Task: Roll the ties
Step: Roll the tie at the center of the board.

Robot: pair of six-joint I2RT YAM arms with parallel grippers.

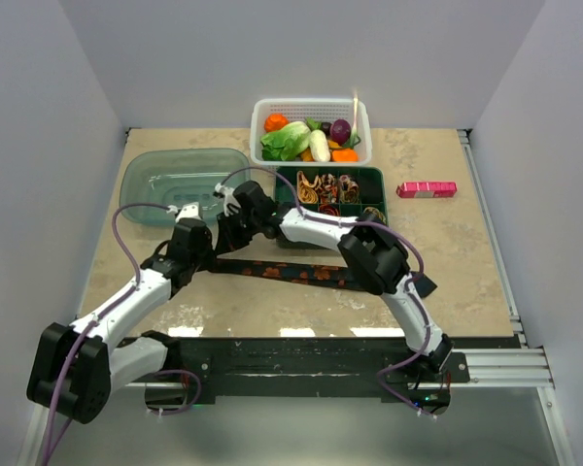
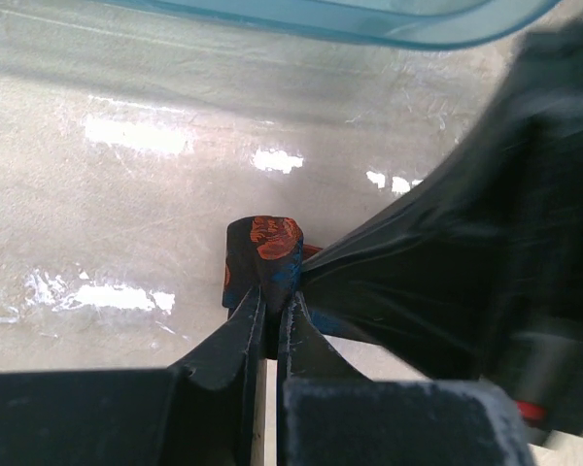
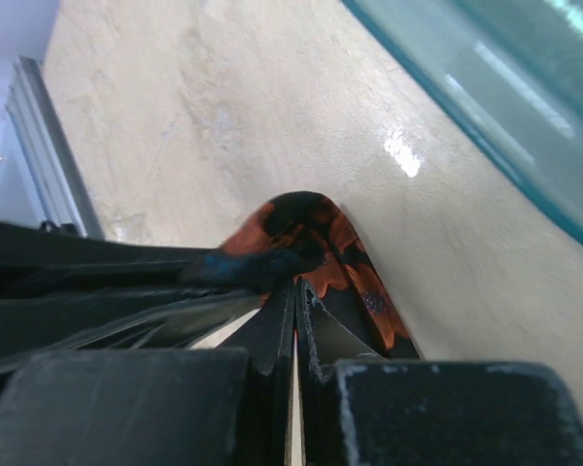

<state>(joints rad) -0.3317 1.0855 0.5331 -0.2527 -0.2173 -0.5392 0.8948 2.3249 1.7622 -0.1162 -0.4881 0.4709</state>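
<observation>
A long black tie with orange-red spots (image 1: 291, 272) lies flat across the table's near middle, running right from both grippers. Its left end is folded over. My left gripper (image 1: 212, 254) is shut on that end, and the fabric bunches just past its fingertips (image 2: 272, 296) as a small dark fold of tie (image 2: 264, 243). My right gripper (image 1: 231, 231) comes in from the other side and is shut on nothing, against the same folded end of the tie (image 3: 311, 233), its tips (image 3: 294, 283) pressed together. Small rolled ties (image 1: 321, 186) in tan and brown sit in a dark green tray (image 1: 374, 180).
A clear teal tub (image 1: 180, 183) stands just beyond the grippers; its rim (image 2: 369, 24) is close in both wrist views. A white basket of vegetables (image 1: 311, 131) stands at the back. A pink box (image 1: 427, 189) lies at the right.
</observation>
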